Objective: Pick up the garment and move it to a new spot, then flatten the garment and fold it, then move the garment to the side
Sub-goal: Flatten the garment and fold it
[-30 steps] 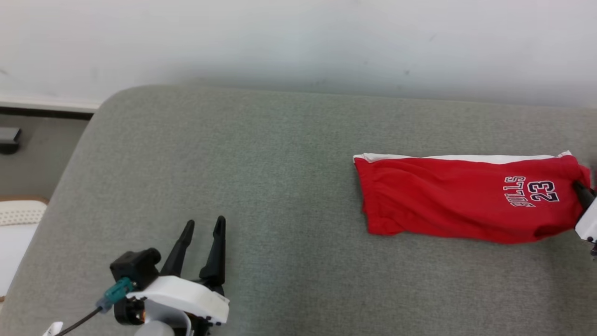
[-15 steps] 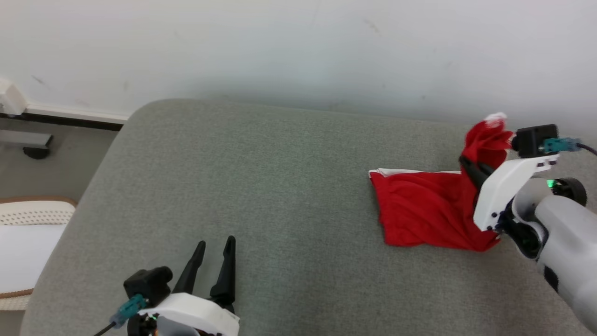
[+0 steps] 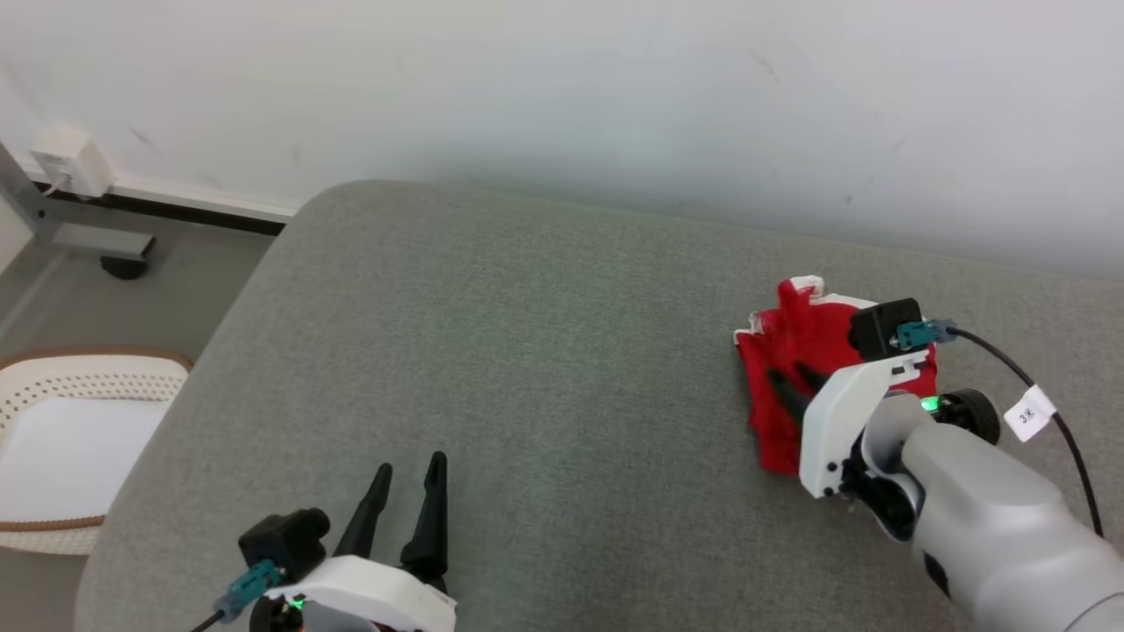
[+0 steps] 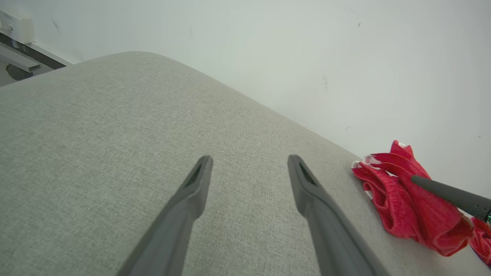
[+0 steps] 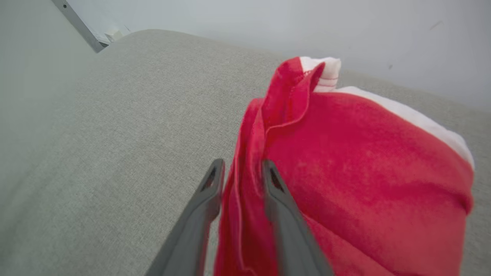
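Barely parted, the right gripper (image 5: 241,164) straddles one fold of the bunched garment (image 5: 364,153), grip unclear; cloth could slip.

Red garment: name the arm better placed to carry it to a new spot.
Right. The right gripper has a fold of the red garment between its fingers, on the right side of the cushion. The left gripper stands open over bare cushion, well apart from the cloth.

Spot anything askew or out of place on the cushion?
Yes: the red garment sits bunched in a crumpled heap near the right end of the grey cushion, not flat, with one fold between the fingers of the right gripper. Nothing looks spilled or damaged.
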`<state>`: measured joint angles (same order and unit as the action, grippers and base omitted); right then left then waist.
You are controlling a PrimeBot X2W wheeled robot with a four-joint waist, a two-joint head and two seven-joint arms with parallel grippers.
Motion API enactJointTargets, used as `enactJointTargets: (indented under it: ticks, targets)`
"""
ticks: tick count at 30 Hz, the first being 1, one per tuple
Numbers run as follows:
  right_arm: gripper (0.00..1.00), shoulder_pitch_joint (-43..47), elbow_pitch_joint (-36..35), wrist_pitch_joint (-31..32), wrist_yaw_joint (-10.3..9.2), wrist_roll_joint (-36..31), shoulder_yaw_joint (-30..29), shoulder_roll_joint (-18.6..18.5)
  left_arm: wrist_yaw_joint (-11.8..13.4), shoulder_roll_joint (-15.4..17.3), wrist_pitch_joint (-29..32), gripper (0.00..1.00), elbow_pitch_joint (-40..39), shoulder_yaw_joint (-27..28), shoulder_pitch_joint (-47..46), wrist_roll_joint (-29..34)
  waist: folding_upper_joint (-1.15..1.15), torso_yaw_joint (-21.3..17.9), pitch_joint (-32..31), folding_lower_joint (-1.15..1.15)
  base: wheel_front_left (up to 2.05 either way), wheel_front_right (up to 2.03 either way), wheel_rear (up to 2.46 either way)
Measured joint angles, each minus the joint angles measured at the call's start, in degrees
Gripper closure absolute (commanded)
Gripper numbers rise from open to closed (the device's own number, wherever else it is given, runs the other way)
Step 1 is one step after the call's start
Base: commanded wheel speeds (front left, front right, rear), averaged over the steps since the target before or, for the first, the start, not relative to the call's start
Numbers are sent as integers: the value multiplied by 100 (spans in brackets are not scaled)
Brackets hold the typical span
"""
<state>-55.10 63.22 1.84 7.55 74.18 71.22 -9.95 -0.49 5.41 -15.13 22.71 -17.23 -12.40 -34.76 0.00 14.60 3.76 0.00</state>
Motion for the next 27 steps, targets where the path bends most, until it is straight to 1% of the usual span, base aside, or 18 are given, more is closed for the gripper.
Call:
enactJointTargets:
  ticks: [4, 8, 12, 13, 16, 19, 22, 24, 27]
  targets:
    - [0, 101, -122, -313, 0, 74, -86, 210, -9, -33, 0, 0, 14, 91, -1, 49, 0, -137, 16, 0, 0, 0, 0]
    - [0, 177, -582, -791, 0, 112, -160, 171, -15, -23, 0, 0, -53, 222, -5, 133, 0, -318, 16, 0, 0, 0, 0]
    - [0, 255, -1276, -1341, 0, 164, -298, -132, 1, -11, 0, 0, -120, 357, 10, 199, 0, -534, 4, 0, 0, 0, 0]
    - [0, 264, -1445, -1477, 0, 199, -436, -234, 2, -5, 0, 0, -133, 387, 24, 209, 0, -594, -2, 0, 0, 0, 0]
    - [0, 269, -1681, -1659, 0, 82, -731, -647, 11, -2, 0, 0, -186, 472, 99, 265, 0, -766, -21, 0, 0, 0, 0]
    - [0, 382, -1711, -1681, 0, -69, -1298, -1037, 26, -15, 0, 0, -271, 520, 112, 326, 0, -901, -39, 0, 0, 0, 0]
    - [0, 576, -1601, -1688, 0, -410, -1831, -1287, 25, -21, 0, 0, -335, 542, 119, 464, 0, -960, -34, 0, 0, 0, 0]
    - [0, 706, -1472, -1688, 0, -659, -2120, -1365, 25, -26, 0, 0, -386, 561, 120, 515, 0, -957, -11, 0, 0, 0, 0]
    - [0, 783, -1296, -1688, 0, -961, -2424, -1338, 13, -48, 0, 0, -470, 598, 119, 600, 0, -921, 43, 0, 0, 0, 0]
